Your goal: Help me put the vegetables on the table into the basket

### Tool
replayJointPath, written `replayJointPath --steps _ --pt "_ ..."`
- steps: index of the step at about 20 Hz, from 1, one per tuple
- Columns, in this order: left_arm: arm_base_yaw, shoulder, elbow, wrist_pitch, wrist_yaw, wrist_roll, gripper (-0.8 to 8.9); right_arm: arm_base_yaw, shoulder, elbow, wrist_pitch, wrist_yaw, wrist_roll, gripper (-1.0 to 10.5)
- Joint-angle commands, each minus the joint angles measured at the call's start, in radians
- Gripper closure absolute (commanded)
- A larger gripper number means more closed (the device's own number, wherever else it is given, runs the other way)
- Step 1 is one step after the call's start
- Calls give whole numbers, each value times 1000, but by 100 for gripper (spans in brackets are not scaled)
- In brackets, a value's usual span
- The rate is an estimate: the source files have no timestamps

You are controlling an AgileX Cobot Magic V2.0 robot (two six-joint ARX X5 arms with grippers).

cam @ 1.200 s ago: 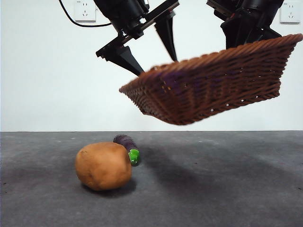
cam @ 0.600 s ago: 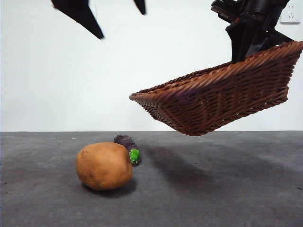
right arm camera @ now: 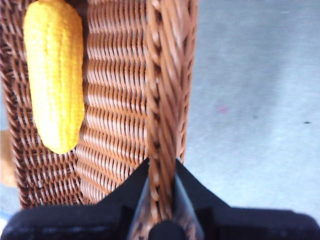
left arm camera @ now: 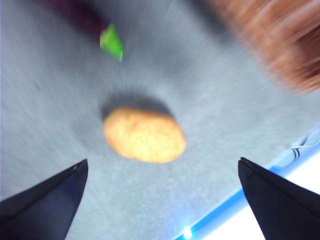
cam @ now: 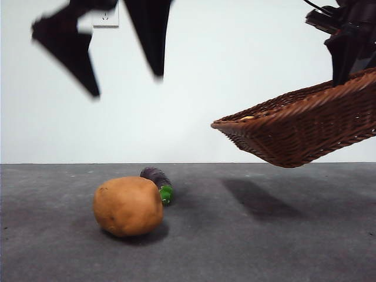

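Observation:
The brown potato [cam: 128,206] lies on the grey table [cam: 264,247] at the left, with the purple eggplant [cam: 157,183] just behind it. My left gripper [cam: 120,70] hangs open and empty high above the potato [left arm camera: 144,135]; the eggplant's green cap [left arm camera: 112,43] shows blurred in its wrist view. My right gripper [right arm camera: 161,190] is shut on the rim of the wicker basket [cam: 305,126], holding it tilted in the air at the right. The yellow corn cob [right arm camera: 54,72] lies inside the basket [right arm camera: 115,110].
A white wall with power sockets [cam: 106,16] stands behind the table. The table's front edge shows as a bright strip [left arm camera: 240,210] in the left wrist view.
The right gripper has carried the basket to the right and a little lower. The left gripper has swung left, away from the basket, and come above the potato.

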Motion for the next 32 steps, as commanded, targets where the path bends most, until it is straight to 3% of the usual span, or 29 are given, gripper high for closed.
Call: replayJointPath --steps 1,5,10,24,25,29,32 --pt "8 5 -128 105 7 -153 311 -13 -11 3 3 -12 -24 964" --pt "32 12 -267 269 32 -374 311 -15 -11 3 10 -13 -32 964" --pt "34 48 -288 317 31 -544 310 -14 -11 3 16 -16 -44 964" --pt "66 179 -288 338 59 -603 316 -13 -11 3 12 -43 -54 964" --pt "68 179 -287 347 59 -603 342 -13 -11 3 13 -43 -55 964" --pt "82 179 -287 353 59 -605 671 -13 -11 3 11 -43 -56 964" --pt "81 179 -287 382 67 -601 694 -13 -11 3 11 -43 -57 964"
